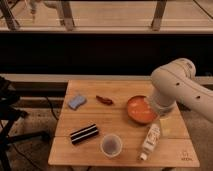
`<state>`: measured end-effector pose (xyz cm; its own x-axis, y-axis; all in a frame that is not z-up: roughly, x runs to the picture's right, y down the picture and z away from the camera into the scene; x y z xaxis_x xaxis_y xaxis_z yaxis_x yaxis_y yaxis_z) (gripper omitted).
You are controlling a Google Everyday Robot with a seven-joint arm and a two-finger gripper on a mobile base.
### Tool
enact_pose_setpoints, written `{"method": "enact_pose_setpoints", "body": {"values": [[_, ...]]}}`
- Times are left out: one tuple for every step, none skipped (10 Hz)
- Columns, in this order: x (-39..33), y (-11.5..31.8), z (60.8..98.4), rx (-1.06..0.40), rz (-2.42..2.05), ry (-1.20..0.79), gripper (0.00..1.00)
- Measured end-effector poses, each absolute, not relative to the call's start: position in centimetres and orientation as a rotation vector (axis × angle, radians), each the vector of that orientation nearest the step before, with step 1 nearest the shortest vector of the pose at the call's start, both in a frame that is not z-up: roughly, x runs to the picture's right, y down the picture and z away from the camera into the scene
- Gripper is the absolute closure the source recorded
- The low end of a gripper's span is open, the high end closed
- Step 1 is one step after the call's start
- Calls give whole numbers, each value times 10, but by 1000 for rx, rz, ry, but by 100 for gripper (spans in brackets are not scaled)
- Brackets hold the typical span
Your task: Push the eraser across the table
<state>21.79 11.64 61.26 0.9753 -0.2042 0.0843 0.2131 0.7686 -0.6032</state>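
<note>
Matt pale wood table [91, 151]; glossy white arm [176, 86]

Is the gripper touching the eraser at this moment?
Apart. The camera view shows the gripper down by the orange bowl on the right, with bare table between it and the eraser.

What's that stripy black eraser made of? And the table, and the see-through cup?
Eraser: probably felt or foam. It looks matte black with two white stripes.
Table: light wood, with plank lines showing.
Cup: seems to be clear plastic, since the table shows through it.
The end effector hangs by the orange bowl, far from the eraser.
</note>
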Motion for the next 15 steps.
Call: {"method": "enact_pose_setpoints", "body": {"values": [[218, 117, 612, -658, -230, -13, 1], [217, 117, 611, -659, -237, -12, 1], [215, 117, 610, -660, -242, -12, 1], [214, 117, 609, -661, -247, -11, 1], [214, 117, 608, -662, -252, -10, 1], [213, 117, 607, -663, -255, -9, 1], [212, 118, 607, -664, -258, -8, 1], [211, 117, 606, -665, -263, -8, 1], [210, 118, 606, -667, -267, -8, 1], [208, 118, 605, -668, -273, -8, 1], [208, 117, 605, -667, -277, -8, 1], [207, 118, 604, -669, -281, -8, 1], [206, 118, 603, -670, -288, -9, 1], [204, 118, 603, -671, -293, -9, 1], [203, 118, 603, -673, -299, -11, 1]]}}
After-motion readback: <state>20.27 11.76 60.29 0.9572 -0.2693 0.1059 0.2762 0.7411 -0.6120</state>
